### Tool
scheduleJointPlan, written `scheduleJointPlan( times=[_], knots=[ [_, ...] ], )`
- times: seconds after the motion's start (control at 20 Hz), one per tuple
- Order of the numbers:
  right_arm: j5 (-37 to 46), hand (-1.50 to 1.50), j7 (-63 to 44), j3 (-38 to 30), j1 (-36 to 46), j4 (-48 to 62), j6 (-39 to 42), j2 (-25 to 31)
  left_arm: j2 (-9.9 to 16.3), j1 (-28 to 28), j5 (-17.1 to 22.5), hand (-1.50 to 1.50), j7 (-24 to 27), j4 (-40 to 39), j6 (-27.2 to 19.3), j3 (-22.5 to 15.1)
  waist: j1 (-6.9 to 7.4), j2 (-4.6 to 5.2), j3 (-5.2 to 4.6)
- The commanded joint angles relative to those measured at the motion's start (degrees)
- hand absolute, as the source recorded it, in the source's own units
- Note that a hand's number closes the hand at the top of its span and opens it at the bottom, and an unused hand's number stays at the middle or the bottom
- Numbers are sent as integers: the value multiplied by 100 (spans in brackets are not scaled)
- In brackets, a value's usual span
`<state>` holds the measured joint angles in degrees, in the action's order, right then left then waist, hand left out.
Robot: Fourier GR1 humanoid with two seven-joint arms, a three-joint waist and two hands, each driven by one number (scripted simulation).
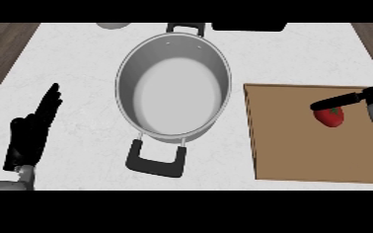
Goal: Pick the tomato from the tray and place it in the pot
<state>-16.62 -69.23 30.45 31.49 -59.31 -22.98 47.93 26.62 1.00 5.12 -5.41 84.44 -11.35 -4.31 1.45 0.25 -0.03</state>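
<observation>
A red tomato (pixel 331 117) with a green stem lies on the brown tray (pixel 291 148) at the right. My right hand (pixel 348 99) comes in from the right edge, just above the tomato; one finger stretches left over its top and the rest is cut off by the edge. The steel pot (pixel 173 89) with black handles stands in the middle of the counter, nothing inside it. My left hand (pixel 33 128) rests open at the lower left, fingers straight and pointing up.
A black object (pixel 247 26) lies at the counter's far edge right of the pot. A pale round thing (pixel 113 25) peeks in at the top left. Dark wood borders the white counter at both upper corners.
</observation>
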Motion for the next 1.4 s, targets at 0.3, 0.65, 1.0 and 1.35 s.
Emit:
scheduleJointPlan(
  times=[0.3, 0.65, 1.0, 1.35],
  knots=[
    [208, -150, -661, 84, 138, 670, 181, -525, -141, -330, -198, 0, 179, -21, 20, 87, -108, -26, -2],
    [237, 150, -327, 40, 210, 996, 506, -982, -215, -48, -182, 0, 116, -273, 196, 241, -147, -20, -2],
    [697, 150, 228, -351, 417, 1573, 946, -867, -363, -88, -299, 0, -140, 193, 220, 350, -108, -21, 3],
    [1189, 150, 438, 272, 366, 446, 924, -1506, -183, -224, -198, 0, -234, 294, 459, 550, -136, -86, -8]
  ],
)
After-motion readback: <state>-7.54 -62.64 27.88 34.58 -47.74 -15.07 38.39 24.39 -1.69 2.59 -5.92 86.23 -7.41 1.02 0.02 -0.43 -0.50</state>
